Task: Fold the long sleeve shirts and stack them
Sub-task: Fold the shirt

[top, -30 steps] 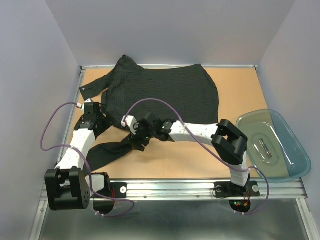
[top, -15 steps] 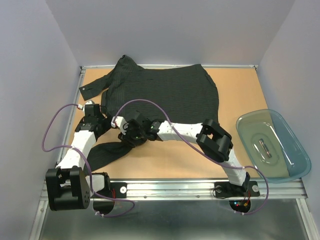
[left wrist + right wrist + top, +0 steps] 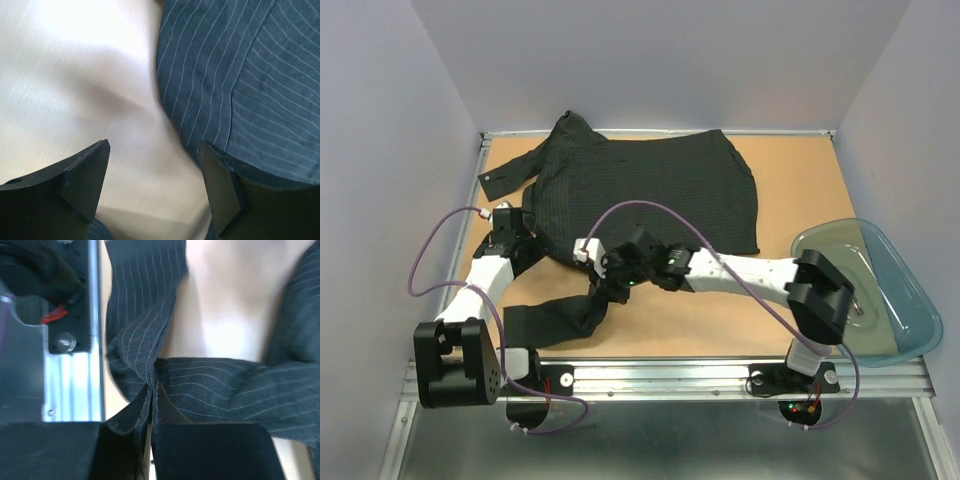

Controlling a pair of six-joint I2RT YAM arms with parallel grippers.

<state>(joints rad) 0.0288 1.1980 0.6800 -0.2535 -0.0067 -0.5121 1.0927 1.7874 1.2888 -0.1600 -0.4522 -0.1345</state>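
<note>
From above, the black pinstriped shirt (image 3: 650,190) lies spread over the far half of the brown table (image 3: 790,180), one sleeve (image 3: 545,318) running down toward the near metal rail (image 3: 670,372); the right gripper (image 3: 604,290) sits at that sleeve's upper end, its jaws hidden there; its wrist camera shows them pressed together on a pinched ridge of sleeve cloth; the left gripper (image 3: 515,225) hangs at the shirt's left edge; only its wrist camera shows its fingers (image 3: 85,175) spread wide over bare table, the shirt's edge just beside the right one.
</note>
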